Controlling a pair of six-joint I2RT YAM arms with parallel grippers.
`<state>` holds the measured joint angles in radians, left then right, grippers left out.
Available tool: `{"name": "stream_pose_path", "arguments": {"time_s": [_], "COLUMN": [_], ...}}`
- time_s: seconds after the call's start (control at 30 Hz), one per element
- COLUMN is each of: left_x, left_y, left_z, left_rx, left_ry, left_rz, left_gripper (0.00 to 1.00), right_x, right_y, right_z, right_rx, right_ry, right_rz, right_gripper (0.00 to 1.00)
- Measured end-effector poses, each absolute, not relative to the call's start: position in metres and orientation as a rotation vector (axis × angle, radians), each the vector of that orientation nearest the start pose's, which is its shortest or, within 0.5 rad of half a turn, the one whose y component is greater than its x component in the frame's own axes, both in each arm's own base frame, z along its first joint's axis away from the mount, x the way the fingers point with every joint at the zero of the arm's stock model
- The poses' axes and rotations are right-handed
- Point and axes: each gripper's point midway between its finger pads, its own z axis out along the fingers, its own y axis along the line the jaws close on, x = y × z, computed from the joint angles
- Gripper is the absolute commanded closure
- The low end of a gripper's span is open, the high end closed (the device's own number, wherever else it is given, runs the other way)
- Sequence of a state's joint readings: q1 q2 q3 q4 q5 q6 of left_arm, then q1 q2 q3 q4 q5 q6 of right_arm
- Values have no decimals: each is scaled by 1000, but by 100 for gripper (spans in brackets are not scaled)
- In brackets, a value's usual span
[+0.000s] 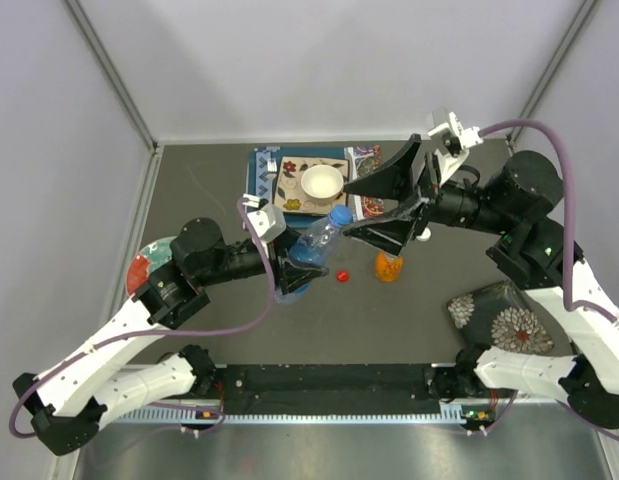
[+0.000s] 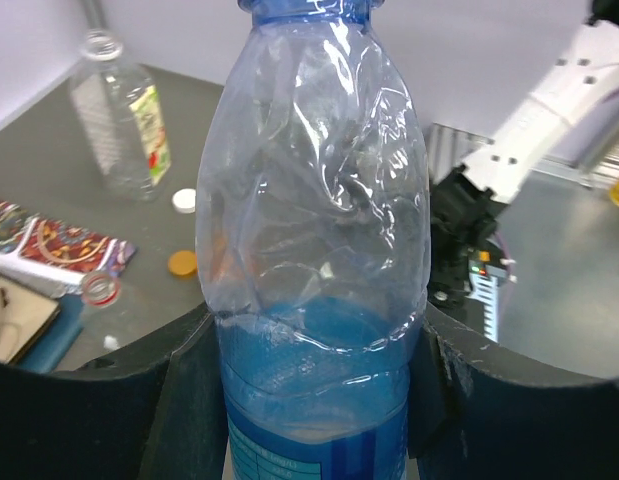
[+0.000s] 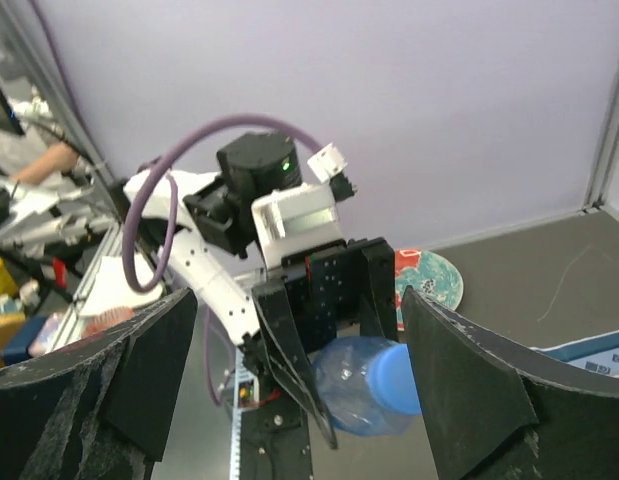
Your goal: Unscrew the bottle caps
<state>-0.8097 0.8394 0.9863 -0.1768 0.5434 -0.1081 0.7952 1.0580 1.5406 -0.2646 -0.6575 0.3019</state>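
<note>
My left gripper is shut on the lower body of a crumpled blue-tinted bottle, holding it tilted over the table. Its blue cap is still on the neck. My right gripper stands open around the cap end. In the right wrist view the blue cap lies close against the right-hand finger, and the left-hand finger is well apart from it. A red cap lies loose on the table. A white cap and an orange cap also lie loose.
A white bowl sits on patterned mats at the back. A small orange bottle stands near the red cap. An uncapped clear bottle stands farther off. A patterned plate lies left, a flowered box right.
</note>
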Motion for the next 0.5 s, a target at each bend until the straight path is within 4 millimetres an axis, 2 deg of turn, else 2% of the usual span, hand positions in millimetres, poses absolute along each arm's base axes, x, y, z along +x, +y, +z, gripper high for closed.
{"name": "stream_pose_path", "arguments": {"time_s": [0.23, 0.5], "left_x": [163, 190], "left_y": [-281, -267], "left_z": [353, 355], "left_rx": [869, 715], "left_ry": [1449, 1472], "left_rz": [-917, -627], "left_gripper": [61, 60], "right_x": [151, 200], "right_y": [285, 296], "right_z": [523, 489], "right_rx": [-657, -365], "right_ry": [1344, 1563], "right_rz": [1316, 1225], "right_gripper": [15, 16]}}
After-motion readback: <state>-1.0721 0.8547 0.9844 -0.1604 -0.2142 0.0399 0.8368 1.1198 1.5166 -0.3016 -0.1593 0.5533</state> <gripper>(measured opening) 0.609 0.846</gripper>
